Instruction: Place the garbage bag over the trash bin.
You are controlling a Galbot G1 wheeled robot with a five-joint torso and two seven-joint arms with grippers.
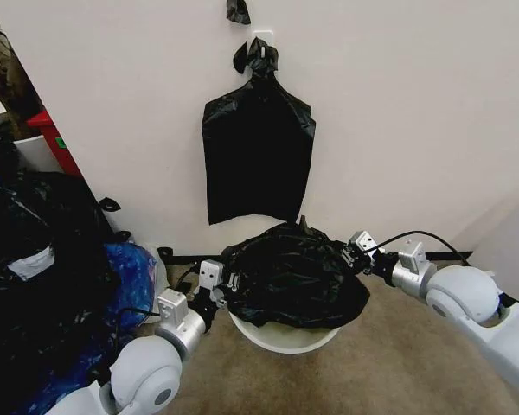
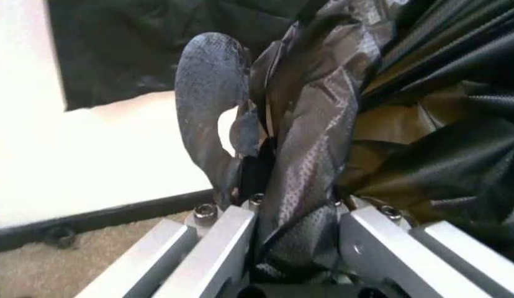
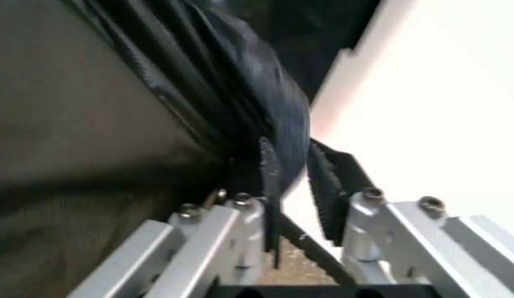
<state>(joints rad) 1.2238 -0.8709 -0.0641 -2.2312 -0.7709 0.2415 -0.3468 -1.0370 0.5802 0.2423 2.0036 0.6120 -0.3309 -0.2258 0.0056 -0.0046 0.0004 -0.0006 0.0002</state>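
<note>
The garbage bag (image 1: 292,275) is sitting bunched over the trash bin (image 1: 284,335). The left gripper (image 1: 228,290) is pinching one edge and the right gripper (image 1: 353,257) is opening at the opposite edge, seemingly level across the bin.

A tan carpeted floor (image 1: 398,363) is seen running up to a white wall. The trash bin (image 1: 281,335), a round white bucket, is stood on the carpet near the wall, its top covered by the garbage bag (image 1: 290,272). To its left, a blue plastic bag (image 1: 125,277) and a heap of stuffed black sacks (image 1: 35,259) are piled on the floor.
</note>
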